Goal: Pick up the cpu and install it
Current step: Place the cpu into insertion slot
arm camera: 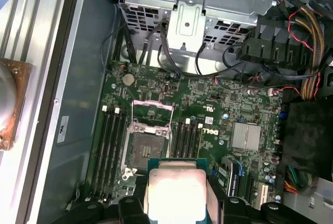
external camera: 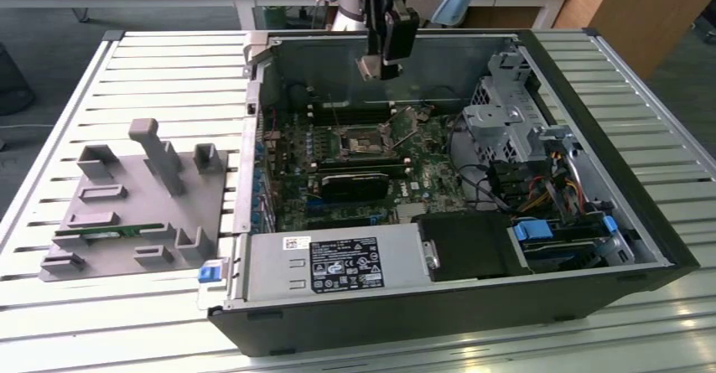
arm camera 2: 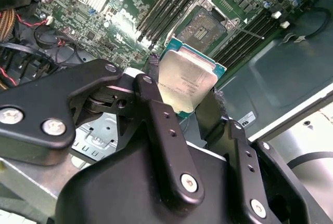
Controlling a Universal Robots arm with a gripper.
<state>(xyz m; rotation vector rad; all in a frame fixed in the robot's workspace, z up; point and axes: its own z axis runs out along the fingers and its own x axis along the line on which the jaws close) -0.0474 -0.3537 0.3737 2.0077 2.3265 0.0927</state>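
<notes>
The gripper (external camera: 381, 64) is hanging over the open computer case (external camera: 626, 222), and its black fingers (arm camera 2: 156, 115) are clamped on opposite edges of the cpu (arm camera 2: 186, 81), with the silver lid facing the second wrist view's camera. The chip is riding clear of the board, touching nothing but those fingers. In the exterior view the empty socket (external camera: 364, 144) is sitting at six o'clock from the gripper, near the middle of the motherboard (external camera: 335, 214). Its retention frame (arm camera: 151, 114) is standing flipped open in the first wrist view.

The step in hand, as I'm reading it, is carrying the chip to that socket. Doing it well is calling for a level chip, edges squared to the socket's sides, and a straight approach with no sideways slide, since the contacts are looking delicate. Whether the corner marks are matching, I cannot tell.

Around it, memory slots (arm camera: 110, 146) are flanking the socket, and a black block (external camera: 358, 184) is lying just beyond, at the socket's six o'clock. The raised frame is looking like the likeliest snag. Cables (external camera: 492, 184) and the drive cage (external camera: 504, 121) are crowding three o'clock. The power supply (external camera: 335, 264) is filling the case's six o'clock edge. The grey fixture (external camera: 134, 214), with a green memory stick (external camera: 106, 232), is sitting well apart at nine o'clock.
</notes>
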